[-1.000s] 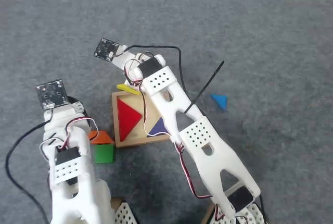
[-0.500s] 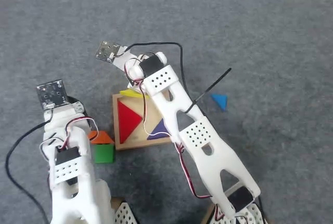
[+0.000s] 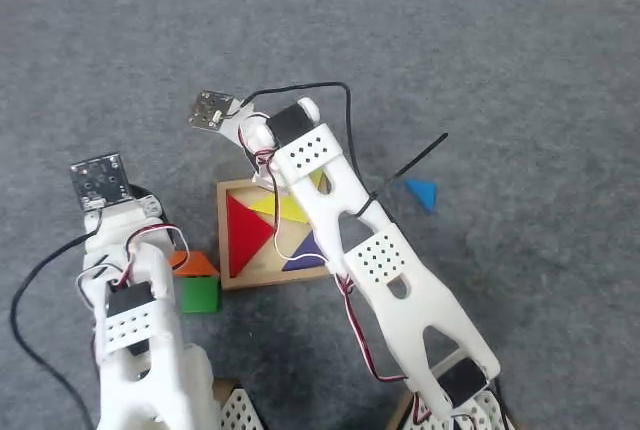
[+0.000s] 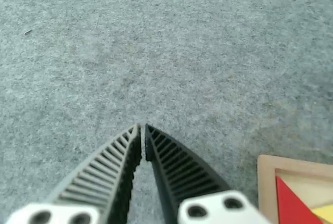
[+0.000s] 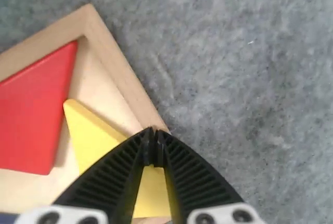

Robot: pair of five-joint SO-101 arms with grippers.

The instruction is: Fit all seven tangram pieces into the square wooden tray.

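tangram tray part-filled: the right gripper hangs with its fingers pressed together and nothing between them, tips over the far rim of the square wooden tray, right above the yellow triangle. that triangle lies inside the tray beside the red triangle; whether it sits fully flat cannot be told. a purple piece lies at the tray's near side, partly under the arm. outside on the counter, a blue triangle rests well apart to one side, while an orange piece and a green piece touch each other just beside the tray's other side. the left gripper hovers over bare counter near a tray corner, fingers likewise closed and empty. the pieces look like thin painted wood: light, stiff and probably slick, so a pinch across two opposite flat edges should hold best, or a nudge with closed tips to seat one.
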